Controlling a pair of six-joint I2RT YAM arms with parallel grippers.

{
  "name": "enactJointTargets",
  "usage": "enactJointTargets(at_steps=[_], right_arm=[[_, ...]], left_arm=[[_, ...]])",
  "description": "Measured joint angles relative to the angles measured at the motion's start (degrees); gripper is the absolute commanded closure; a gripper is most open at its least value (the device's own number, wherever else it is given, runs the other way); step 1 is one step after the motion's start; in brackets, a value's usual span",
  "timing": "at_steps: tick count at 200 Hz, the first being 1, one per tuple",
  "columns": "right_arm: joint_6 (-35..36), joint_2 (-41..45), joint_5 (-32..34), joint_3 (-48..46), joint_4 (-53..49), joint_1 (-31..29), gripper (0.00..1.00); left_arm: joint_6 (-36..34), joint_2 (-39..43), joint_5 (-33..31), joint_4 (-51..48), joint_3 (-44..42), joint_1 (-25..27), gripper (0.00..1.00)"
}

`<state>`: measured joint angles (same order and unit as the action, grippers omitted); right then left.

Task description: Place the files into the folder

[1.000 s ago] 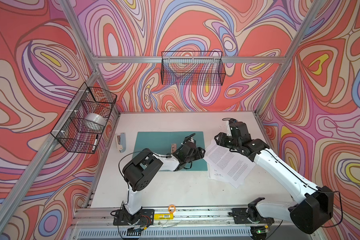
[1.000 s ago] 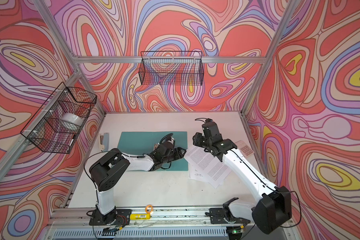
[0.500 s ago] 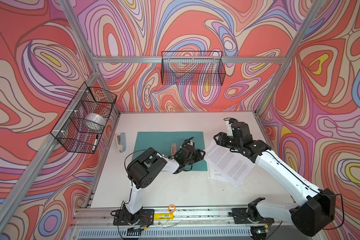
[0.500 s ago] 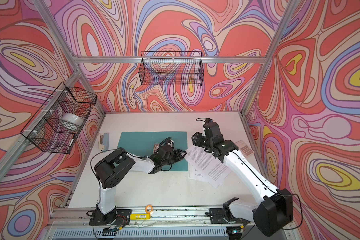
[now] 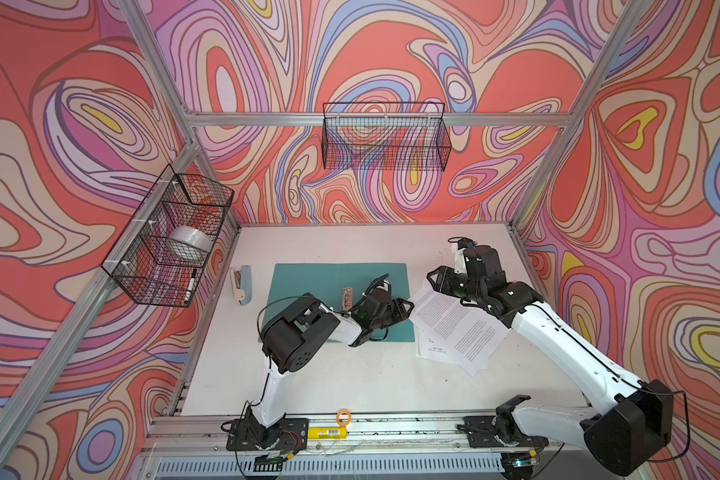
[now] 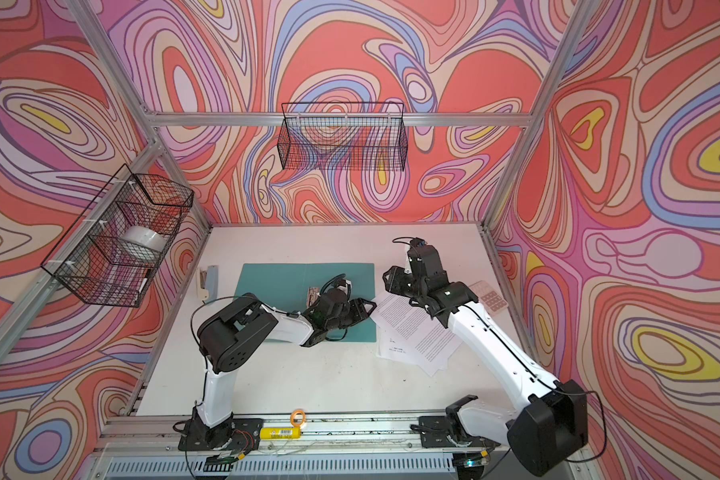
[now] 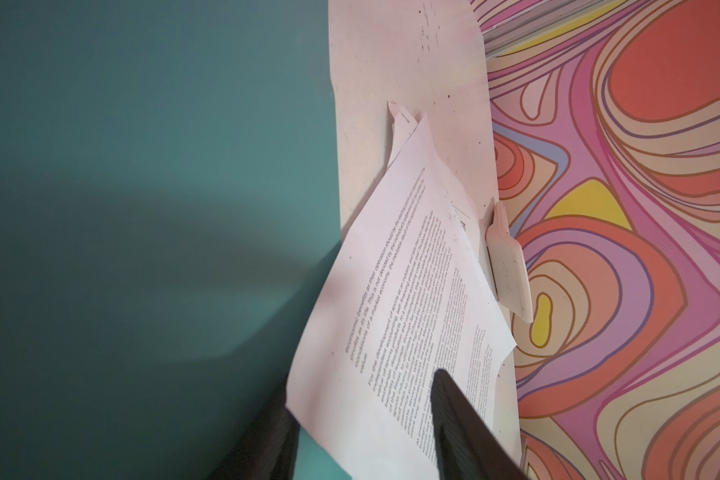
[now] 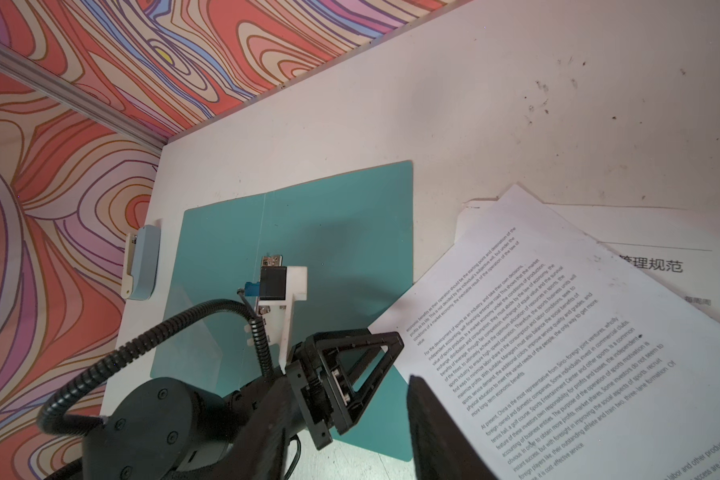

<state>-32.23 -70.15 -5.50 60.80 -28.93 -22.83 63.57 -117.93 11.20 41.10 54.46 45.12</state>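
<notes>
Lying open and flat on the table (image 5: 350, 374), spread like a book with its metal clip (image 5: 347, 293) bare near the middle, the folder (image 5: 321, 282) is ready to take paper without being lifted. The files (image 5: 454, 328) are not in it yet. They sit in a loose, fanned pile just off the folder's right edge, with only the top sheet's corner overlapping the teal.

That overlap is probably why the left gripper (image 5: 406, 307) lies low over the folder's right half, tips at that corner. In the left wrist view its jaws stand partly apart on either side of the sheet, with a clear gap and nothing pinched. The right gripper (image 5: 435, 279) hovers at the pile's far corner, just beyond the folder's right edge, perhaps to steady the sheets. Its jaws are partly open and hold no paper.

The top sheet carries dense English text, including "For the development of sports as an industry" and "At present, China is the most representative". The sheet beneath has a heading ending "管理规范". The stapler (image 5: 242, 282), off the folder's left edge, shows no legible brand.
</notes>
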Motion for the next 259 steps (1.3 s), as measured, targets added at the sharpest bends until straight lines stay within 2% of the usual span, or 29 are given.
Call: enactJointTargets(at_steps=[47,104,117,130,143,207,228,259], right_arm=[[0.0,0.02,-0.33,0.0,0.0,0.02,0.53],[0.0,0.96,-0.33,-0.07,0.0,0.02,0.54],[0.0,1.16,-0.33,-0.09,0.0,0.04,0.54],[-0.02,1.42,-0.31,-0.09,-0.04,0.02,0.54],[0.0,1.73,-0.26,-0.09,-0.07,0.04,0.54],[0.63,2.1,0.09,-0.09,-0.22,1.29,0.52],[1.4,1.49,-1.33,-0.04,0.17,4.17,0.49],[1.18,-0.26,-7.63,-2.4,5.88,11.13,0.45]], left_arm=[[1.2,-1.86,0.5,0.52,1.92,0.0,0.56],[2.14,-4.09,0.76,0.72,4.07,-0.02,0.72],[2.32,-4.57,0.94,0.85,4.46,-0.04,0.79],[2.36,-4.83,1.03,0.66,4.74,-0.04,0.94],[2.36,-4.85,1.03,0.24,4.76,-0.04,1.0],[-1.75,-0.98,3.04,-2.69,5.38,-0.04,1.0],[-5.35,4.46,4.22,-7.15,6.21,-0.04,1.0],[-12.79,15.56,4.09,-17.94,9.29,-0.13,1.0]])
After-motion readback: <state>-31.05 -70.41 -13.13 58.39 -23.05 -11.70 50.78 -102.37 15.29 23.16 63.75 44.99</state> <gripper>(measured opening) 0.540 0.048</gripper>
